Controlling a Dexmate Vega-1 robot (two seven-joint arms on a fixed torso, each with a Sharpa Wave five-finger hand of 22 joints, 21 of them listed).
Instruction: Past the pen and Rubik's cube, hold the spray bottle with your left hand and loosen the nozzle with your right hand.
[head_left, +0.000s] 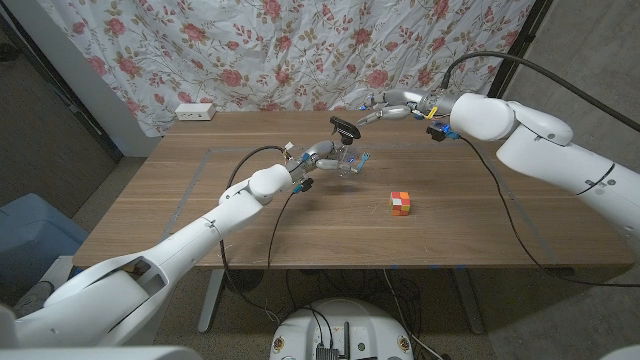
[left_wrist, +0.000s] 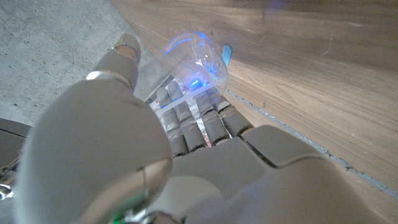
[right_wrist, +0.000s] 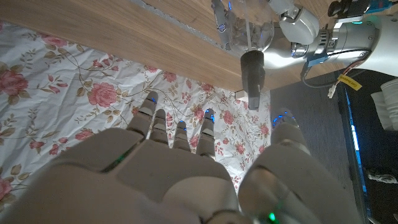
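The left hand (head_left: 322, 155) is wrapping its fingers (left_wrist: 186, 118) around the clear plastic spray bottle (head_left: 347, 158), hiding its lower body. The right hand (head_left: 380, 106) is hovering just beside the black nozzle (head_left: 345, 127), fingers (right_wrist: 180, 134) spread and holding nothing, above the wood-grain bench (head_left: 450, 230).

Left arm reaches mid-table, left hand (head_left: 322, 155) fingers wrapped in a grip; right arm stretched in, right hand (head_left: 385, 106) fingers spread, nothing held

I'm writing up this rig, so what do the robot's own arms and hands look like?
Both arms are smooth, rounded white shells with black cables looping alongside. The left hand and right hand are pale grey with dark segmented fingers and small blue lights at the fingertips. Blue and yellow tags sit by the right wrist.
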